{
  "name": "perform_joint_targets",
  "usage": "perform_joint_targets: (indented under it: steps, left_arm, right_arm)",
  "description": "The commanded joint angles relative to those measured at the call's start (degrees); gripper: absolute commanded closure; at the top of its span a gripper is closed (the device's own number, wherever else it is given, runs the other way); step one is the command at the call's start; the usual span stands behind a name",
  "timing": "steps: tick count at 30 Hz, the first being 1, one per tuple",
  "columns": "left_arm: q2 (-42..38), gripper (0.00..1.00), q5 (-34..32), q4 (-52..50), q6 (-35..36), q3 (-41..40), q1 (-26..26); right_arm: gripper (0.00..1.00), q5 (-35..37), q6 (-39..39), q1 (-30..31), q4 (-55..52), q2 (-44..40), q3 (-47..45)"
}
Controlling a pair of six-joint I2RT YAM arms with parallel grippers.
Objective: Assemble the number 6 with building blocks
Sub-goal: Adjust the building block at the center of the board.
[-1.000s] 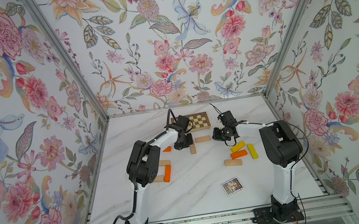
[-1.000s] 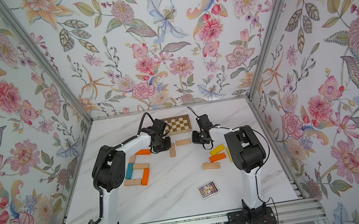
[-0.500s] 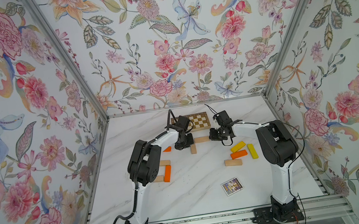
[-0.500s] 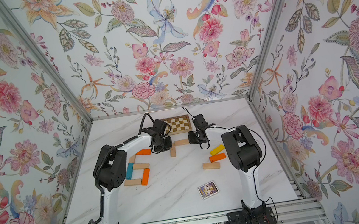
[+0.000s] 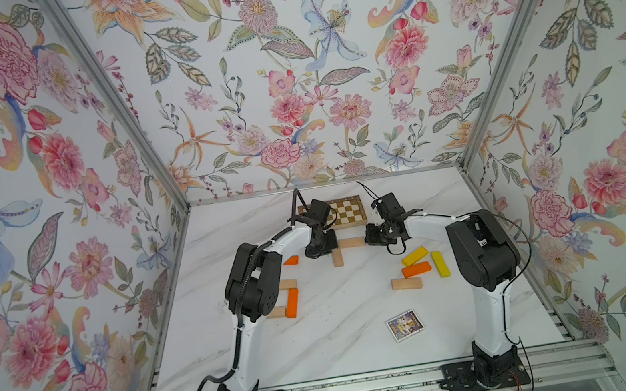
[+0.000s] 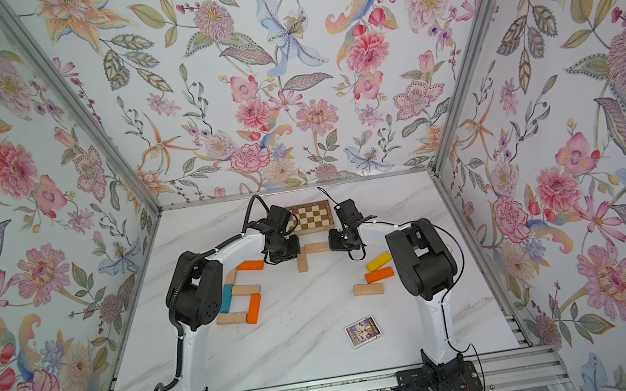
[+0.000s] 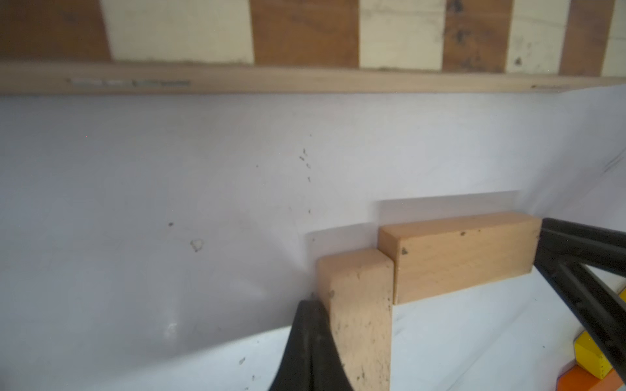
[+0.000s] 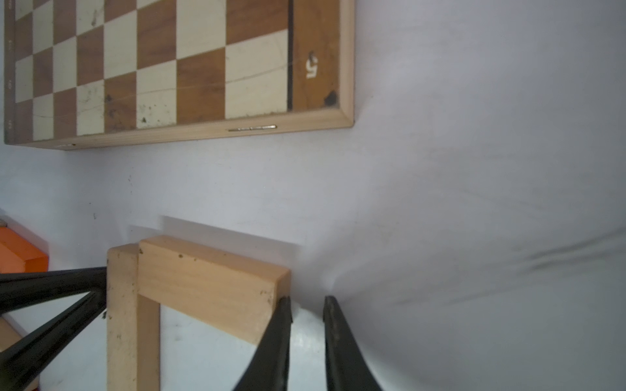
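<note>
Right wrist view: right jaws are a bit open, empty; one finger (image 8: 276, 338) touches a pale block (image 8: 210, 287). Left jaws are shut against the next block (image 7: 359, 321).

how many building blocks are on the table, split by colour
plain wood blocks: 6
orange blocks: 3
yellow blocks: 2
teal block: 1
total: 12
</note>
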Motion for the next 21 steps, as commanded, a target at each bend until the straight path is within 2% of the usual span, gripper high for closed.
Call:
perform_joint_targets:
  steps: [1, 21]
  left_arm:
    - [0.9, 0.99, 0.4, -1.1, 0.4, 2.0, 0.6]
    - [1.2, 0.95, 2.3, -1.0, 1.4, 3.0, 1.4]
  right_arm:
    - [0.78, 1.2, -1.2, 0.2, -3.3, -0.6, -0.5]
    - [0.75, 1.1, -1.2, 0.0, -1.8, -11.1, -8.5]
